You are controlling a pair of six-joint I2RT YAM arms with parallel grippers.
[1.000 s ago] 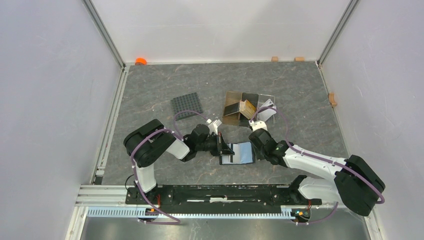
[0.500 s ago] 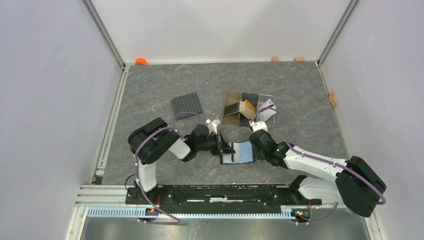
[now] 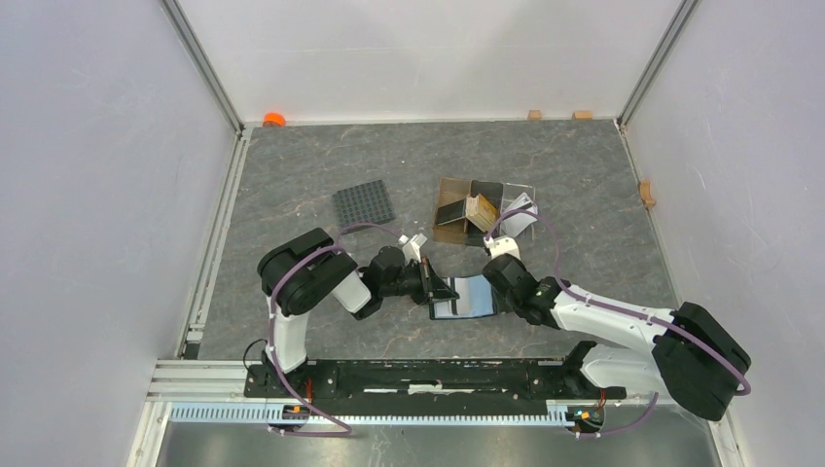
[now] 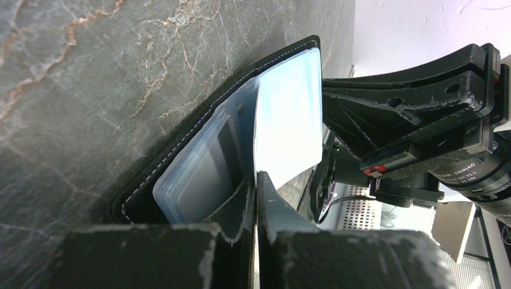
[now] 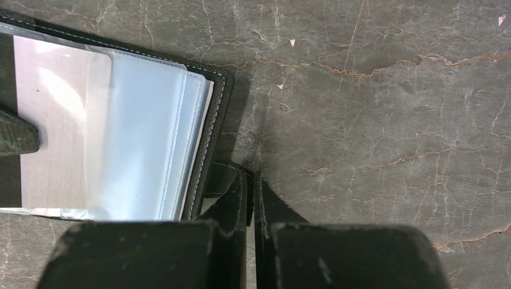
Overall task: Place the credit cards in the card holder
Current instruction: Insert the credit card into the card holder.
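The card holder [image 3: 474,296] lies open on the table between my grippers, black outside with pale blue-grey sleeves [image 5: 150,132]. My left gripper [image 3: 435,288] is at its left edge, shut on a thin whitish credit card [image 4: 288,120] that reaches over the sleeves [image 4: 199,174]. In the right wrist view the card [image 5: 54,120] lies partly under a clear sleeve. My right gripper [image 3: 499,292] is shut on the holder's black strap tab [image 5: 232,180] at its right edge. More cards, tan [image 3: 479,207] and whitish [image 3: 520,216], sit behind.
A brown translucent compartment box [image 3: 455,209] and a clear tray [image 3: 525,199] stand just behind the holder. A black gridded mat [image 3: 364,204] lies at the back left. An orange object [image 3: 274,119] sits at the far left corner. Walls enclose the table.
My left arm has shifted slightly to the right, pressing the card a little further over the holder. The right gripper and the holder have barely moved.
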